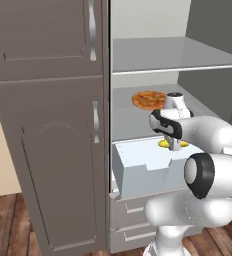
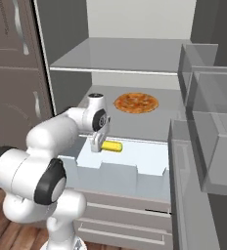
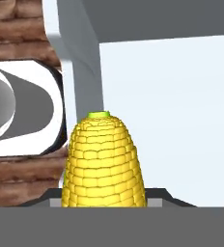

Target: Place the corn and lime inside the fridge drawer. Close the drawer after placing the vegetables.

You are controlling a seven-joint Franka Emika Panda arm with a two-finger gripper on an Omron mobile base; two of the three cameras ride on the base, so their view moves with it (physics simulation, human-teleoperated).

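The fridge [image 1: 153, 60] stands open ahead of me, its pale grey inside taking up the right half of the left base view, with a closed dark taupe panelled cupboard beside it at the left. At the middle of that view the fridge drawer [image 1: 138, 167], a pale box-like bin with a stepped, notched front wall, is pulled out below the lower shelf. The white arm reaches in from the lower right, and the gripper [image 1: 174, 145] hangs pointing down over the open drawer, near its back right part. In the right base view the gripper [image 2: 97, 145] sits at the left of centre, above the drawer's left rear area, and the corn [image 2: 111, 146] sticks out sideways from it, toward the right of the picture. The jaws are pinched on the corn: the hand view shows the yellow cob [image 3: 103, 164] rising from the bottom centre between the fingertips, its greenish tip pointing away from the hand, with the drawer's pale floor behind it on the right. On the shelf just above and behind the drawer lies a round pizza [image 2: 136, 102], well apart from the gripper. Below the drawer, flat-fronted grey drawers [image 2: 125, 219] sit closed.
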